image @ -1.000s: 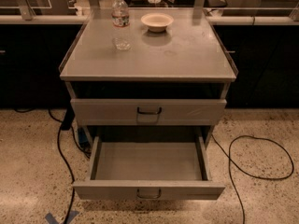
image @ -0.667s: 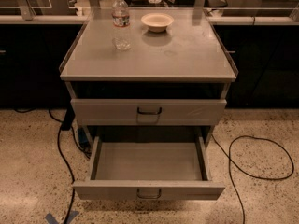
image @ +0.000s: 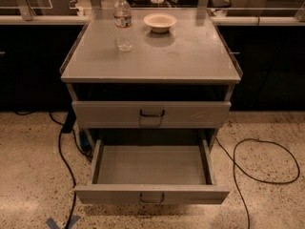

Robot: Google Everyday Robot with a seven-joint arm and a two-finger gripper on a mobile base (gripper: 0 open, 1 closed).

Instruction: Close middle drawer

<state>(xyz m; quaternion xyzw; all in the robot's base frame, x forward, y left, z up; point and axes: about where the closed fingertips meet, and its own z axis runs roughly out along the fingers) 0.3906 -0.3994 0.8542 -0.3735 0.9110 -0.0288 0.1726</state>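
This looks like a lab or test workspace rather than a home: a grey metal drawer cabinet [image: 152, 114] stands on a speckled terrazzo floor [image: 28, 175], with black cables [image: 259, 139] trailing loose and blue tape [image: 59, 222] stuck down. Long dark counters [image: 33, 80] run behind it. The pincer is outside the camera's view.

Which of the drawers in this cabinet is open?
The lowest visible drawer: its tray is pulled out toward the camera, while the drawer above shows only its front. The tool is not in view.
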